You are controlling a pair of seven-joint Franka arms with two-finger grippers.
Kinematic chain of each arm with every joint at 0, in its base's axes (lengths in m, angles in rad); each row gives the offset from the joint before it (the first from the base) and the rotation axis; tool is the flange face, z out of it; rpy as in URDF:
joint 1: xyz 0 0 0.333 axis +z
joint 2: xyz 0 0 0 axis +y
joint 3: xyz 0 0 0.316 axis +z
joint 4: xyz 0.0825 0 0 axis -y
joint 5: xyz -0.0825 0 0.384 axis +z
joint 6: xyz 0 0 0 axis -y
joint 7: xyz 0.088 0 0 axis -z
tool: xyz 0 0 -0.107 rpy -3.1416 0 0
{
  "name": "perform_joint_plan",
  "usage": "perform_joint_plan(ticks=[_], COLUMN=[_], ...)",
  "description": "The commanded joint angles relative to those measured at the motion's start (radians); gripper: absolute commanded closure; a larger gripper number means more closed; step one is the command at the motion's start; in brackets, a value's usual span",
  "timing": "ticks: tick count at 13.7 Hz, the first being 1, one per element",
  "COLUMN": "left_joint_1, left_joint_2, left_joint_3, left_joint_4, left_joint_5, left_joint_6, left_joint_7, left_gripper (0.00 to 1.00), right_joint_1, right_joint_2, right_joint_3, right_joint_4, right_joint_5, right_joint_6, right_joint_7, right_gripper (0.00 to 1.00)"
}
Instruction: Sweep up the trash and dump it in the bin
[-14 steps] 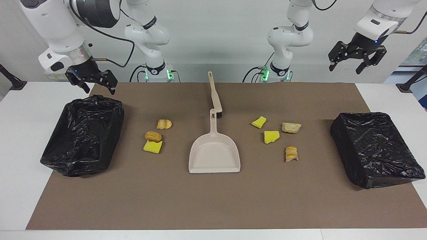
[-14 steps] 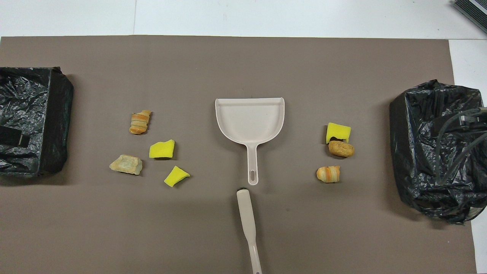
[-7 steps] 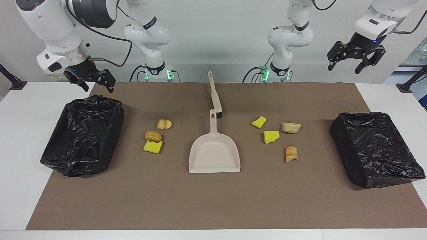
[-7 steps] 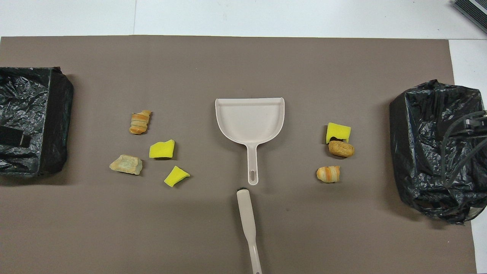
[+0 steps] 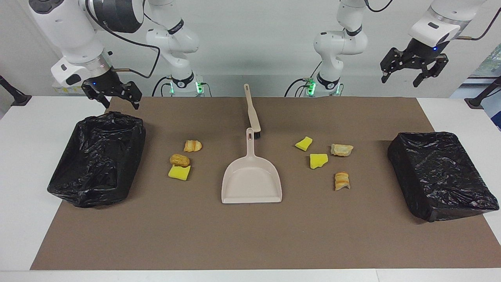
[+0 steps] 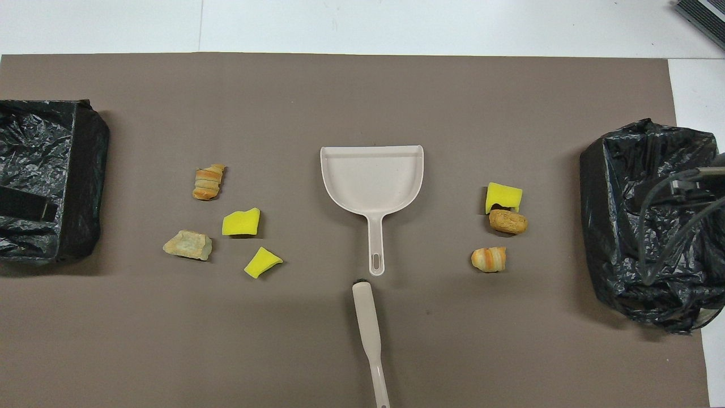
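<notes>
While both my arms hang up in the air, nothing is in either pincer. My right pincer (image 5: 116, 95) hovers over the robot-side edge of the bin (image 5: 98, 156) at the right arm's end of the table, fingers spread wide and empty. My left pincer (image 5: 409, 71) hangs high over the left arm's end, above and nearer the robots than the other bin (image 5: 440, 174), its fingers also splayed wide and empty.

Both bins are boxy and lined with crinkled, glossy black plastic bags. They sit at the two ends of a flat brown mat (image 5: 250, 235) on the white table (image 5: 23, 156).

At the mat's middle lies the dustpan (image 5: 251, 180), smooth beige plastic, with a flared flat scoop and a slim handle pointing toward the robots. Just past the handle's tip lies the brush (image 5: 252, 113), a long beige stick with dark bristles at the end next to the dustpan.

The trash lies loose on the mat in two clusters, one either side of the dustpan. Toward the right arm's end: a striped roll (image 5: 192, 145), a rounded brown bun (image 5: 179, 159) and a blocky yellow sponge (image 5: 179, 172) touching it. Toward the left arm's end: a yellow wedge (image 5: 303, 143), a yellow chunk (image 5: 318, 160), a pale flaky pastry (image 5: 341, 149) and a ridged croissant (image 5: 341, 181).
</notes>
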Motion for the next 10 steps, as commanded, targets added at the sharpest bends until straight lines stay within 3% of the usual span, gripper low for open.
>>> perform_joint_plan(ticks=[1,7,10], left_joint_1=[-0.004,-0.004,-0.004], left_joint_2=[-0.028,-0.045,-0.045], left_joint_3=[-0.003,-0.003,-0.003], left_joint_4=[-0.035,-0.058,-0.059], left_joint_5=[0.002,0.002,0.002], left_joint_6=[-0.002,0.003,0.006], left_joint_7=[-0.012,-0.014,-0.014], left_gripper=[0.0,0.0,0.0], right_joint_1=[0.002,0.026,0.083], right_joint_2=[-0.04,-0.064,-0.057], right_joint_3=[0.004,0.007,0.007], right_joint_4=[-0.058,-0.13,-0.175], right_joint_5=[0.011,0.057,0.138], right_joint_6=[0.039,0.082,0.119], right_joint_7=[0.017,0.011,0.006], right_gripper=[0.0,0.0,0.0])
